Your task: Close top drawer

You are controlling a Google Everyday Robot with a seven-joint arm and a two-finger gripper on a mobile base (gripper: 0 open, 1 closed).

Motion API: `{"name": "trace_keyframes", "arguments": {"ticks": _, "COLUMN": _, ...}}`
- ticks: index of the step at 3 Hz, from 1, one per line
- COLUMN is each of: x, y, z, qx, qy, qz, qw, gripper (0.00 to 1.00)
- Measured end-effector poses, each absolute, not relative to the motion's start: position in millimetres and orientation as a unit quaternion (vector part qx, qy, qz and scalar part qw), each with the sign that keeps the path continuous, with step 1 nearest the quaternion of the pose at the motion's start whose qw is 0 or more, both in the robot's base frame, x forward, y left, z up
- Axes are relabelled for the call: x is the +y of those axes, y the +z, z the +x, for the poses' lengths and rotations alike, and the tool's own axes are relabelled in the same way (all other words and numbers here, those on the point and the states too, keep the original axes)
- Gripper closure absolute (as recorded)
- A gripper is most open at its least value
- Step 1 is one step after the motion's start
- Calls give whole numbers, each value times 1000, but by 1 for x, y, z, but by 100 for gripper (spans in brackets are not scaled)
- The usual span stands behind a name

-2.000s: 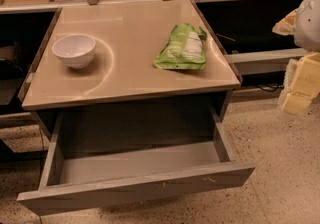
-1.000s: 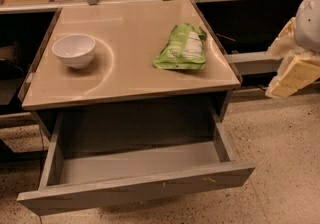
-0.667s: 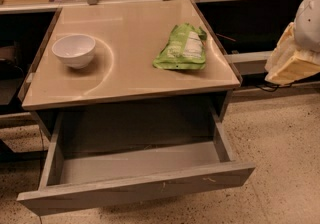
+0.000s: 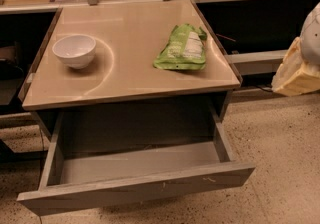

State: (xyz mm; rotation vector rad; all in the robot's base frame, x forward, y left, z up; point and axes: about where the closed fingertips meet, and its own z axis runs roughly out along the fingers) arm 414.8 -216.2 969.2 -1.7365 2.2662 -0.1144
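The top drawer (image 4: 135, 189) is pulled far out below the tan tabletop (image 4: 125, 73). Its shallow grey tray (image 4: 140, 162) looks empty. The tall flat front faces me and has small pale scratches right of centre. My gripper (image 4: 295, 74) shows as a cream-coloured shape at the right edge of the camera view. It hangs below a white rounded arm part (image 4: 312, 30), well right of the drawer and apart from it.
A white bowl (image 4: 74, 50) stands on the tabletop at the left. A green snack bag (image 4: 182, 48) lies at the right. A grey shelf rail (image 4: 255, 60) runs right of the table. Counters with clutter stand behind. The floor (image 4: 285, 138) is speckled.
My gripper has sunk and turned a little at the right edge, staying far from the drawer. The drawer, bowl and bag have not moved.
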Motion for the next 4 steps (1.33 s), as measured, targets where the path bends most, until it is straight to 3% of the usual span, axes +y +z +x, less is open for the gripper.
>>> {"name": "trace_keyframes", "arguments": {"ticks": 2, "x": -187, "y": 893, "z": 329, "qx": 814, "qy": 15, "qz": -570, "qw": 116, "gripper": 100}}
{"name": "trace_keyframes", "arguments": {"ticks": 4, "x": -176, "y": 803, "z": 285, "qx": 826, "qy": 77, "qz": -555, "qw": 65, "gripper": 100}}
